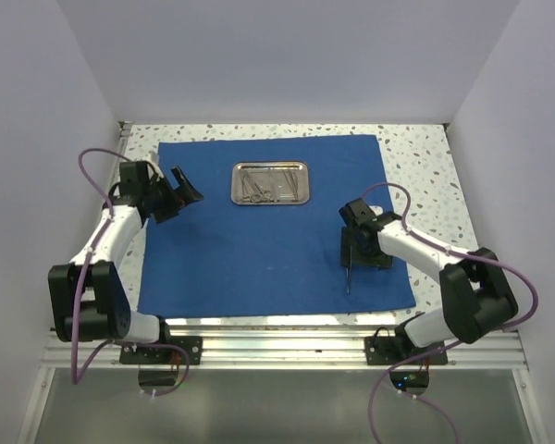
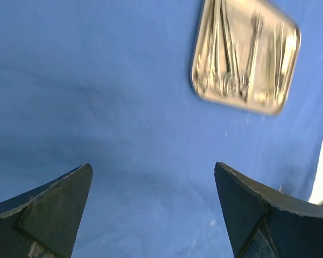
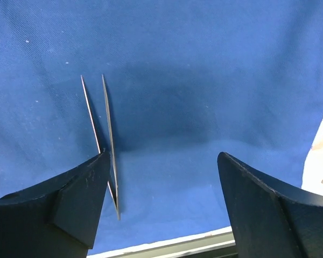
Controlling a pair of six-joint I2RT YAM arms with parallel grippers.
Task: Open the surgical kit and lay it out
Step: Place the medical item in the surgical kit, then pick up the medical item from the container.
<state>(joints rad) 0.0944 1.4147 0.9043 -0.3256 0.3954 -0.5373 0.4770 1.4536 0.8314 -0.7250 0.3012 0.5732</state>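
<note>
The royal-blue cloth wrap [image 1: 259, 250] lies spread flat on the table. The steel tray [image 1: 271, 182] sits on its far middle with several thin silver instruments [image 1: 264, 185] inside. A pair of tweezers [image 1: 348, 277] lies on the cloth at the near right. My right gripper [image 1: 365, 259] is open and empty, hovering just over the tweezers [image 3: 109, 134], which lie beside its left finger [image 3: 81, 193]. My left gripper [image 1: 187, 190] is open and empty over the cloth's left edge, facing the tray [image 2: 245, 59].
The speckled white tabletop [image 1: 421, 166] shows around the cloth. An aluminium rail [image 1: 287, 347] runs along the near edge, also seen in the right wrist view [image 3: 177, 244]. Pale walls enclose the table on three sides.
</note>
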